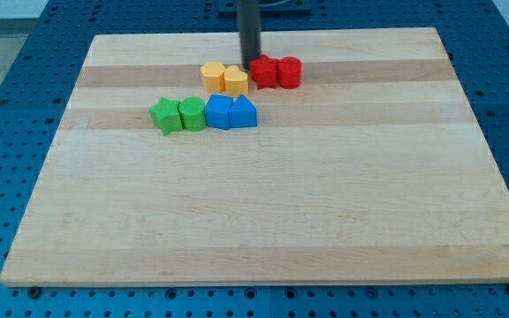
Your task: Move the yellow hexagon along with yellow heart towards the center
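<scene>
The yellow hexagon (212, 75) and the yellow heart (236, 80) sit side by side, touching, near the view's top, a little left of the middle. My tip (251, 59) stands just above and right of the yellow heart, between it and a red block (264, 71). The rod comes down from the view's top edge.
A red cylinder (289, 71) touches the red block's right side. Below the yellow pair stands a row: a green star (165, 115), a green block (193, 114), a blue block (218, 111) and a blue block with a pointed top (243, 112). The wooden board (263, 212) lies on a blue pegboard.
</scene>
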You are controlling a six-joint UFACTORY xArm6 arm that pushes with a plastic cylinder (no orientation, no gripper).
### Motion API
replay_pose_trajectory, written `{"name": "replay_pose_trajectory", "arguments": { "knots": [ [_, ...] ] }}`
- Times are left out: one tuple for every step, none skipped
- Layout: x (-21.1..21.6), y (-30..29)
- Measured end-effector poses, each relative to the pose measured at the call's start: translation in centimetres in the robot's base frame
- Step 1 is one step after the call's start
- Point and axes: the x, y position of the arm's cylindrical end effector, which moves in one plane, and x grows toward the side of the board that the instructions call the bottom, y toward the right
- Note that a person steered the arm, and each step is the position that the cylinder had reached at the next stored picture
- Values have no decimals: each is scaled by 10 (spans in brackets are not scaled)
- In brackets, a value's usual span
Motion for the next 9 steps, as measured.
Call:
{"name": "replay_pose_trajectory", "arguments": {
  "knots": [
    [0,35],
    [9,70],
    [32,110],
    [27,115],
    [-14,87],
    [-43,37],
    [-54,-24],
    [-54,-94],
    [-54,-158]
  ]
}}
